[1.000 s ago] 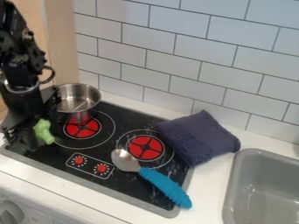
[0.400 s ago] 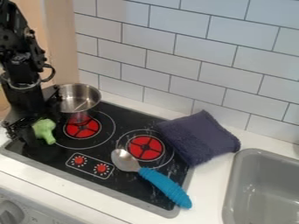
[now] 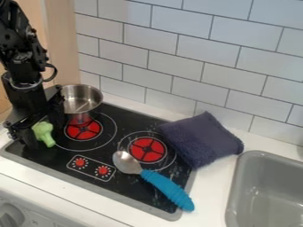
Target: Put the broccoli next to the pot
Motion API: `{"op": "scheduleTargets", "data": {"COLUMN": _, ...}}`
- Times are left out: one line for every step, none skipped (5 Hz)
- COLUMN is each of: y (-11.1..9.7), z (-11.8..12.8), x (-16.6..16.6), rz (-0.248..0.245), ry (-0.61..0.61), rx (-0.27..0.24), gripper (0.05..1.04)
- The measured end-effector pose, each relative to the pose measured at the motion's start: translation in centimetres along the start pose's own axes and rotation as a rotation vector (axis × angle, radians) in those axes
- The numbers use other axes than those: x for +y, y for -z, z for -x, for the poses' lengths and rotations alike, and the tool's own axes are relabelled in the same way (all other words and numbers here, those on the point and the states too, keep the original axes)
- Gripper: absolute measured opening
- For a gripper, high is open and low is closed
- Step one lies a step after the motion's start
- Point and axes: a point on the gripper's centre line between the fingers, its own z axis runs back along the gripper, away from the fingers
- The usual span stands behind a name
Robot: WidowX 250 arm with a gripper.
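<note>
Saw the black pincer (image 3: pixel 46 135) at the left of the frame, below the black arm (image 3: pixel 24 62) from the upper left. Found its two fingers spread apart, one on each side of the green broccoli (image 3: pixel 43 129), with the stalk pointed down and slightly right. Could not tell whether either finger touched it. Placed the broccoli over the left part of the black stove (image 3: pixel 118 117), below and left of the steel pot (image 3: pixel 83 99), near but apart from it. Noted the pot upright at the upper left of the stove, just right of the pincer and behind the left red burner (image 3: pixel 83 130). Saw the right red burner (image 3: pixel 147 150) near the middle of the frame, and two red knobs (image 3: pixel 103 170) below and between the burners. Found a spoon (image 3: pixel 167 186) with a blue ribbed handle slanted down to the right, its bowl beside the right burner. Noted a dark blue cloth (image 3: pixel 202 139) across the stove's right edge and the white counter (image 3: pixel 213 190), and a grey sink (image 3: pixel 272 195) at the lower right.
</note>
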Motion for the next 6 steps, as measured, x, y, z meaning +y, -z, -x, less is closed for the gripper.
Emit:
{"op": "scheduleTargets", "data": {"y": -0.1, "z": 0.2, "x": -0.1, "rz": 0.006, "ry": 0.008, "rx": 0.0, "gripper": 0.998}}
{"op": "scheduleTargets", "data": {"y": -0.9, "z": 0.9, "x": 0.1, "rz": 0.066, "ry": 0.058, "rx": 0.003, "gripper": 0.999}}
{"op": "scheduleTargets", "data": {"y": -3.6, "z": 0.4, "x": -0.2, "rz": 0.108, "ry": 0.055, "rx": -0.082, "gripper": 0.999}}
{"op": "scheduleTargets", "data": {"y": -5.7, "z": 0.6, "x": 0.0, "rz": 0.139, "ry": 0.071, "rx": -0.14, "gripper": 0.999}}
{"op": "scheduleTargets", "data": {"y": -6.7, "z": 1.0, "x": -0.2, "rz": 0.205, "ry": 0.099, "rx": -0.15, "gripper": 0.999}}
{"op": "scheduleTargets", "data": {"y": -6.6, "z": 1.1, "x": -0.1, "rz": 0.216, "ry": 0.145, "rx": -0.163, "gripper": 0.999}}
